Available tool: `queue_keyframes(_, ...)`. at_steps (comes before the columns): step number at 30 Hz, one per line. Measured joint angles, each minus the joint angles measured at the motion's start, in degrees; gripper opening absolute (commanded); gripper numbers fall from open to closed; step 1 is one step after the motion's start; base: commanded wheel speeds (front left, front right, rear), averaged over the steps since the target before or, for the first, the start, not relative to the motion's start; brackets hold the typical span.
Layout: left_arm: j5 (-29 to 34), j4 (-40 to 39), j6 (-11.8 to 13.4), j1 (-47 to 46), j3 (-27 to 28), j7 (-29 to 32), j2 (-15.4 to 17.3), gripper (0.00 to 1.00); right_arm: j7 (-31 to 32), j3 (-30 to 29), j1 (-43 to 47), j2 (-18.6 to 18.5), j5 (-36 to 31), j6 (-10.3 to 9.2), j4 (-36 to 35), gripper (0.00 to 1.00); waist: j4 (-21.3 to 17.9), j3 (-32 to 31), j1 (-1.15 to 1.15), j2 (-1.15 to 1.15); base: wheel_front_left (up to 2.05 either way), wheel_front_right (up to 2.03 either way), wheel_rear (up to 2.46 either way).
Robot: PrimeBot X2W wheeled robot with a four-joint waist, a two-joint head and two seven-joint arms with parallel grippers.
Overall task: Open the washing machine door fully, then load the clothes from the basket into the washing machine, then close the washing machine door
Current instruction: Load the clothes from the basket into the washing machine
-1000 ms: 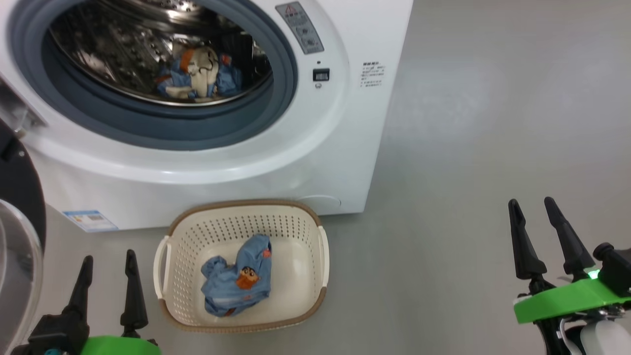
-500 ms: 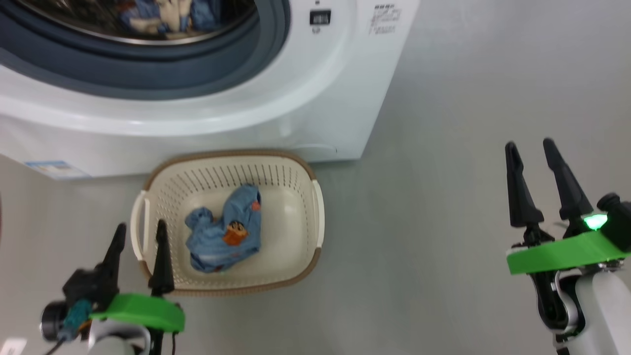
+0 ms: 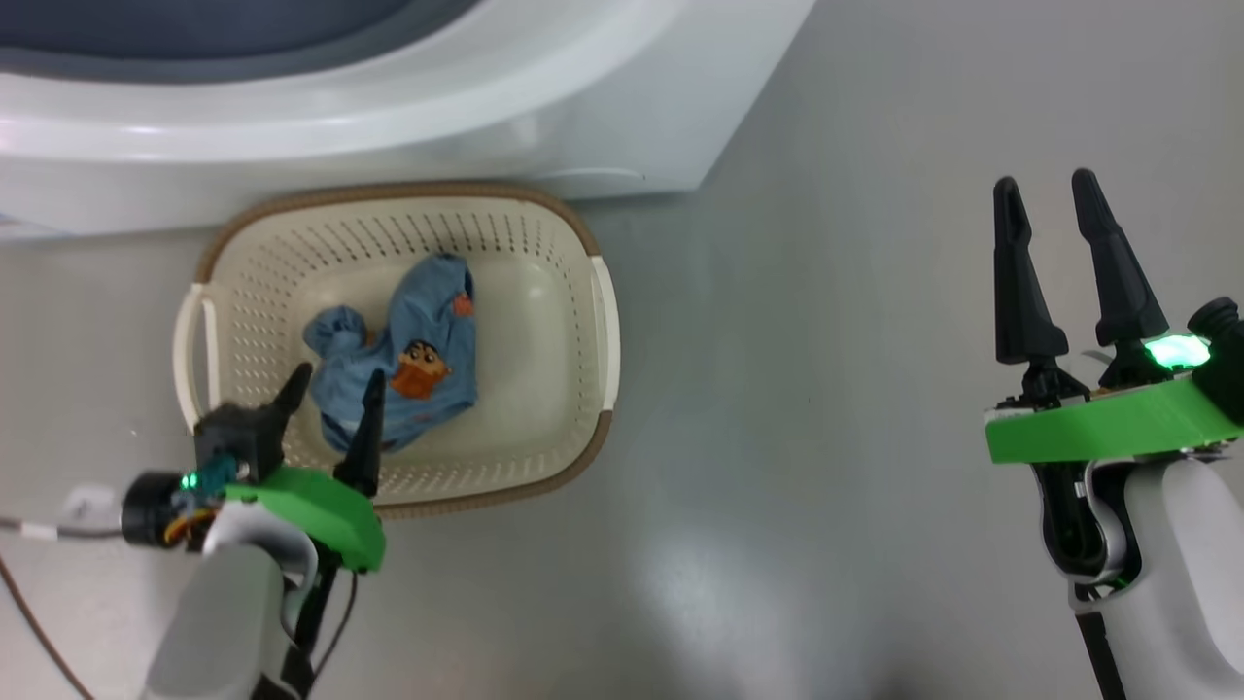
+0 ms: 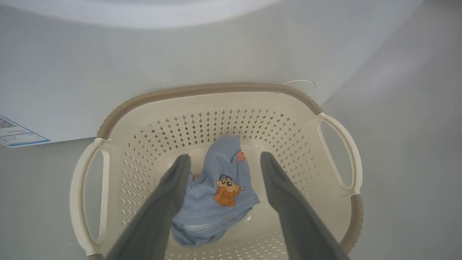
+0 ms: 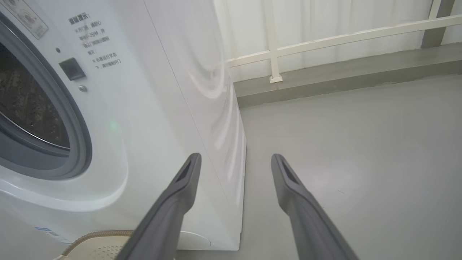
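A cream perforated basket [image 3: 389,192] with a brown rim stands on the floor against the white washing machine [image 3: 583,107]. One light-blue piece of the clothes [image 3: 408,360], with an orange cartoon print, lies crumpled inside. My left gripper [image 3: 337,377] hangs open over the basket's near left part. In the left wrist view its fingers [image 4: 162,202] straddle the garment [image 4: 216,187] from above, apart from it. My right gripper [image 3: 1045,185] is open and empty over bare floor to the right. The grey gasket [image 5: 72,119] and drum opening show uncovered. The washing machine door is out of view.
Grey floor [image 3: 826,437] stretches to the right of the machine. A raised ledge [image 5: 343,77] with a white railing [image 5: 325,39] runs behind. A blue energy label [image 4: 18,131] sits low on the machine front. A cable [image 3: 29,603] trails near my left arm.
The head camera has tilted down, so the drum has left that view. My left gripper has moved forward and right, from beside the basket to over it and the garment. Both grippers stay open.
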Motion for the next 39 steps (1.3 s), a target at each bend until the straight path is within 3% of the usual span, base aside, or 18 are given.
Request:
queue_keyframes(8, 0.90, 11.67, 0.00, -10.54, -6.81, 0.65, 2.74, 1.00, 0.00, 0.37, -3.02, 0.31, 0.00, 0.00, -0.29, 1.00, -1.05, 4.69, 0.00, 0.00, 0.00, 0.00, 0.00)
queue_keyframes(16, -0.22, 22.05, 0.00, -19.28, -15.12, 6.88, 5.90, 1.00, 0.00, 2.14, -5.21, 1.53, 0.00, 0.00, -0.37, 1.00, -3.34, 9.17, 0.00, 0.00, 0.00, 0.00, 0.00)
queue_keyframes(39, -4.30, 25.06, 0.00, -25.95, -25.39, 14.22, 13.89, 1.00, -0.01, 4.91, -6.71, 3.98, 0.00, 0.00, -1.63, 1.00, -9.95, 15.48, 0.00, 0.00, 0.00, 0.00, 0.00)
